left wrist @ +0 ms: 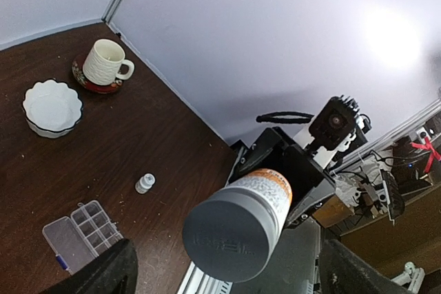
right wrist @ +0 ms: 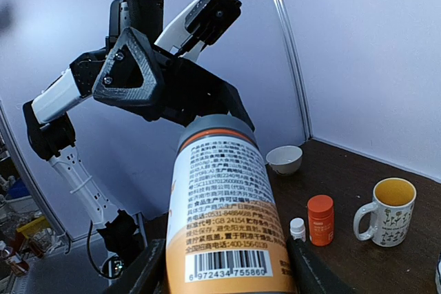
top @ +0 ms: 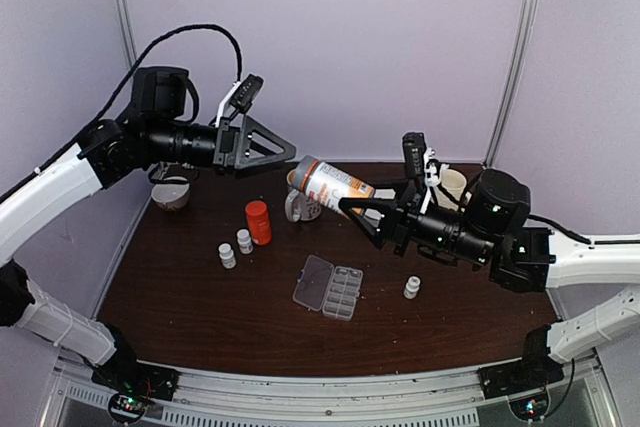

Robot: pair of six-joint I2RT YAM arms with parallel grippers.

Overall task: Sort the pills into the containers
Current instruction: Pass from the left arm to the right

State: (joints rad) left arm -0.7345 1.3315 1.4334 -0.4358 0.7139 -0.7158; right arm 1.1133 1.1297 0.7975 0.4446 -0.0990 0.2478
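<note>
My right gripper (top: 368, 209) is shut on a large bottle (top: 330, 187) with a white and orange label and a grey cap, held tilted in the air above the table's back middle. In the right wrist view the bottle (right wrist: 224, 218) fills the space between my fingers (right wrist: 146, 273). My left gripper (top: 285, 154) is open, facing the grey cap (left wrist: 231, 235) from just in front of it, without touching. The clear organizer box (top: 328, 287) lies open on the table and also shows in the left wrist view (left wrist: 79, 232). No pills are visible.
An orange bottle (top: 258, 222) and two small white bottles (top: 235, 248) stand at left centre, and another white bottle (top: 412, 288) stands right of the box. A mug (top: 298, 209) sits under the held bottle. A white bowl (top: 170, 192) is back left and a second mug (top: 452, 182) back right.
</note>
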